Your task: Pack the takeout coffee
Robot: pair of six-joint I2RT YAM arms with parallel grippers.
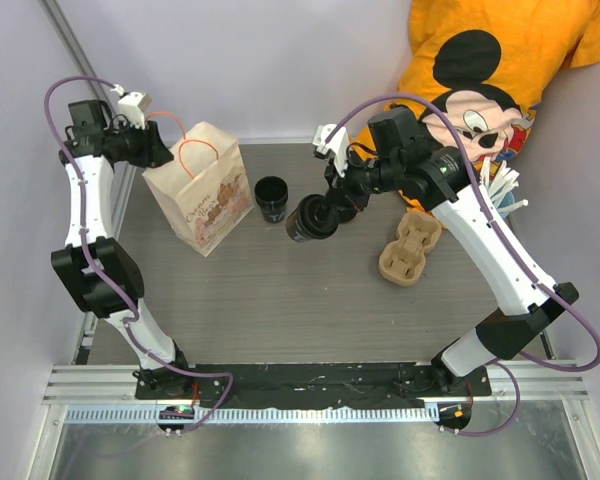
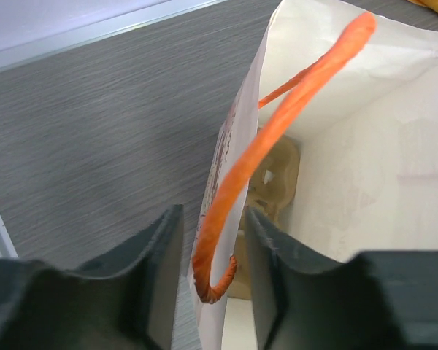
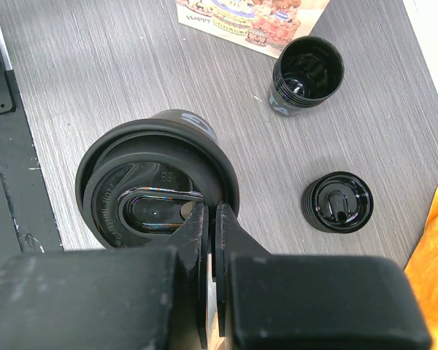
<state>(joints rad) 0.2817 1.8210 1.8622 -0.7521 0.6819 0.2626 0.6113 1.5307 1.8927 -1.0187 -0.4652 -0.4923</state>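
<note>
Bagging step: the left gripper [image 2: 213, 215] straddles the paper bag [image 1: 202, 190] at its rim and orange handle [image 2: 277, 131]; I cannot tell whether the jaws pinch yet. The right gripper [image 3: 213, 211], clamped on the lid rim, holds the takeout coffee [image 1: 312, 218] tilted near the bag. Next it needs lowering inside. Grey wood-grain table [image 1: 280, 300], pale walls, Mickey shirt [image 1: 480, 70].

top view | cup of straws [image 1: 505, 188] at the table's [image 1: 280, 300] right edge, mostly behind the right arm [image 1: 480, 240], straw count untellable | right wrist view | takeout coffee [image 3: 146, 191]: wall mostly hidden under its lid; brown paper bag [image 3: 252, 18] cut off by top edge | left wrist view | beige shape [image 2: 277, 182] inside the bag blurred, left gripper [image 2: 213, 226] masks its base
</note>
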